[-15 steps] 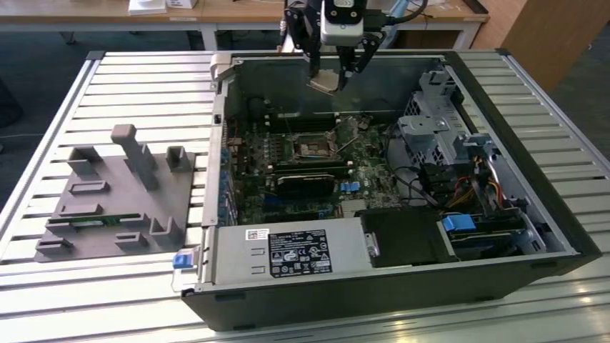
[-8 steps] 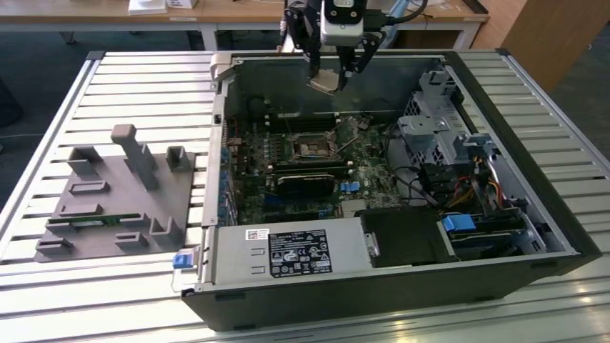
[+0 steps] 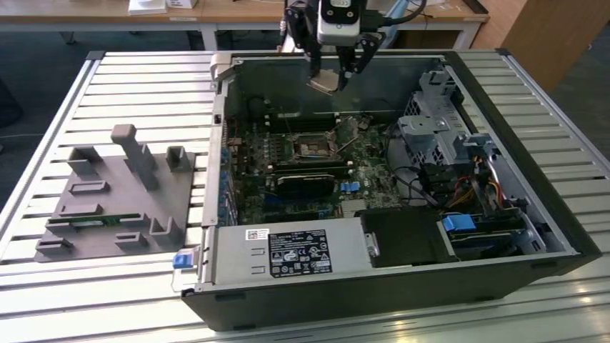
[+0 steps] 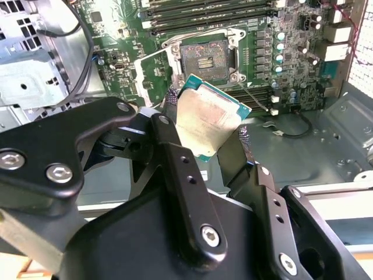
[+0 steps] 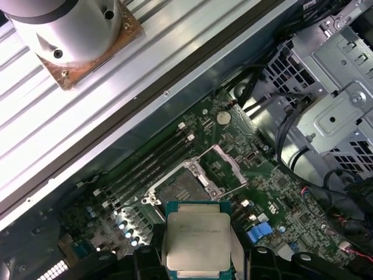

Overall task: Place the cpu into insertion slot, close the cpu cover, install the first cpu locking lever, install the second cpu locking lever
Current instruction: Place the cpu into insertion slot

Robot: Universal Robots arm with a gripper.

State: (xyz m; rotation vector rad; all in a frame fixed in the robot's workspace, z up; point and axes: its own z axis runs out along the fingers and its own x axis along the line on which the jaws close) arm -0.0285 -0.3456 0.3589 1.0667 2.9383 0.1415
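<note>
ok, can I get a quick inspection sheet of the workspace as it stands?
Surface: slatted silver metal table, carrying an open black computer case.
Job's things: small square silvery-tan cpu held in the air above the green board; square black insertion slot bare; thin silvery cpu cover swung open beside it.
Clutter: grey moulded fixture block on the table, at the exterior view's left of the case.
Grippers: black gripper shut on the cpu's edges.
Cables: black and orange wire bundle by the drive cage, apart from the slot.
Surroundings: wooden bench behind the table.
</note>
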